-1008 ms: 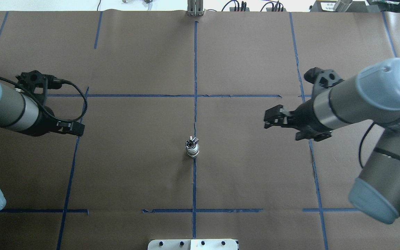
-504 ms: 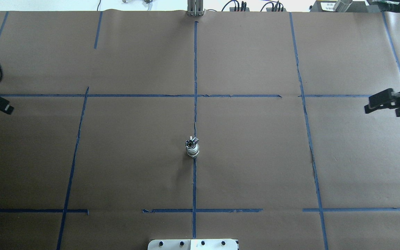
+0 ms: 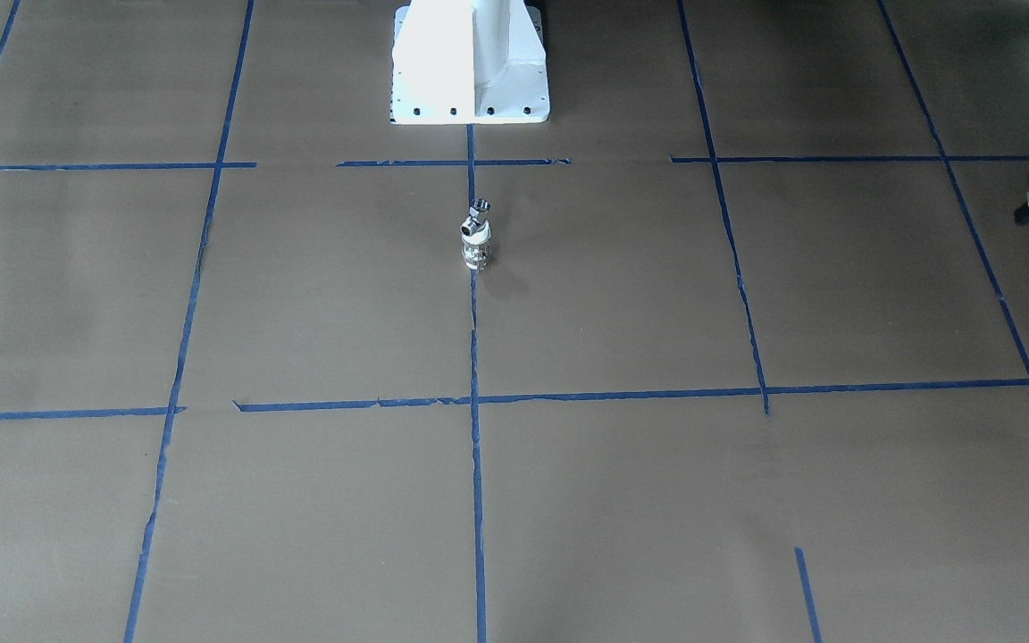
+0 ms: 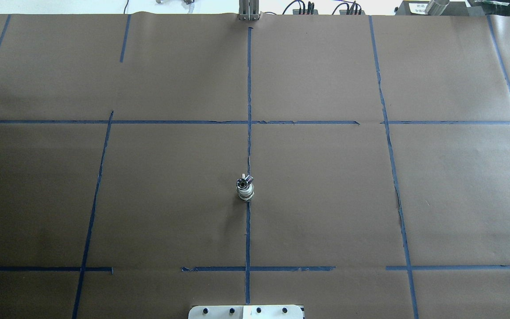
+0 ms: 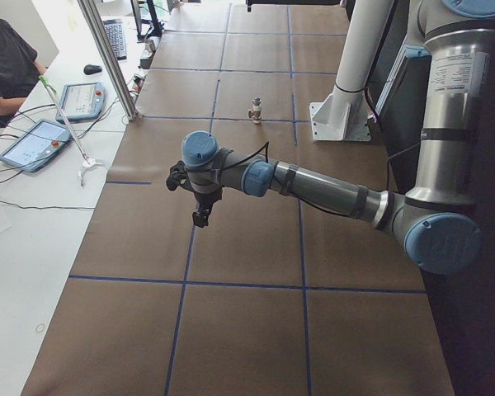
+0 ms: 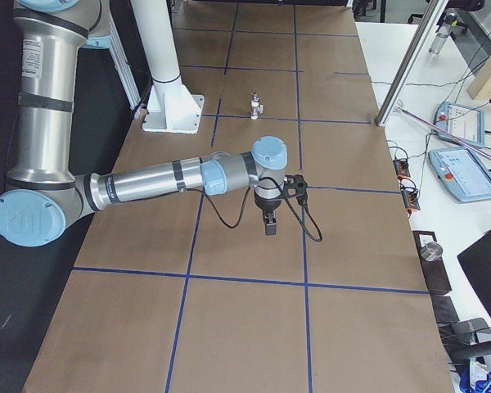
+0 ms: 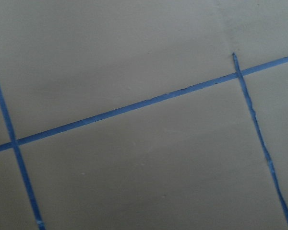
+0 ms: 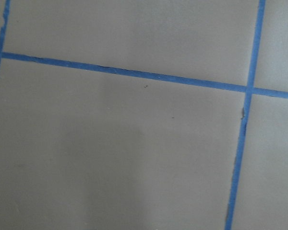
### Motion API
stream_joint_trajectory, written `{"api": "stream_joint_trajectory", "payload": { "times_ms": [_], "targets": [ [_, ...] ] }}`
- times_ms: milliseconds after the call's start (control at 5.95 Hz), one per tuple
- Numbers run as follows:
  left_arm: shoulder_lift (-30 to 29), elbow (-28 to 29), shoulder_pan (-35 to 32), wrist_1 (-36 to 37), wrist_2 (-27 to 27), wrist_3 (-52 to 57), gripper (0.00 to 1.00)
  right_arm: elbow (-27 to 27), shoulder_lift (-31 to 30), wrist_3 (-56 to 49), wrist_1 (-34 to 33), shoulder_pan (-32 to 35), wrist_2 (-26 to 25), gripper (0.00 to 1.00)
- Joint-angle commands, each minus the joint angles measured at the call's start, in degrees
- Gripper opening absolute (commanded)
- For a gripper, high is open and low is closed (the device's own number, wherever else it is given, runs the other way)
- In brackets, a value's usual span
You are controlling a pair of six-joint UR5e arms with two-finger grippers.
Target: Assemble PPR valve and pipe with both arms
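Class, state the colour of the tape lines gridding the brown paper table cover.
Blue: the thin tape lines show best in the overhead exterior view.

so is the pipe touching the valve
Touching. The exterior front-facing view shows the pipe seated directly on top of the upright PPR valve, with no gap between them.

Showed a brown counter (image 4: pixel 326 199) gridded with blue tape lines (image 4: pixel 249 88), a white-and-silver PPR valve (image 4: pixel 246 193), a shiny chrome pipe (image 4: pixel 244 181), a grey left arm (image 5: pixel 322 188) and right arm (image 6: pixel 139 187) capped pale blue, a white pedestal (image 3: pixel 470 62).
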Motion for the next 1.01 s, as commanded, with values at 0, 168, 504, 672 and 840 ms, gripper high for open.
{"api": "stream_joint_trajectory", "payload": {
  "times_ms": [0,168,504,672,840],
  "targets": [
    [2.4,2.4,-2.3,0.1,-0.3,0.4,1.00,-2.8,-0.1,-9.9,-3.0,4.8,0.5,1.00],
    [2.7,2.6,-2.5,-0.2,1.5,0.6,1.00,-3.0,0.2,-12.0,-4.8,5.1,0.6,1.00],
    [3.2,0.1,-3.2,0.2,4.2,0.7,1.00,-2.8,0.1,-12.0,-4.6,5.2,0.7,1.00],
    [3.9,-0.7,-3.2,-0.4,4.1,0.8,1.00,-2.9,-0.3,-12.0,-4.3,5.2,0.9,1.00],
    [3.9,-1.0,-3.2,-0.2,4.3,0.8,1.00,-2.9,-0.5,-11.9,-4.1,5.2,2.8,1.00]
  ]
}}
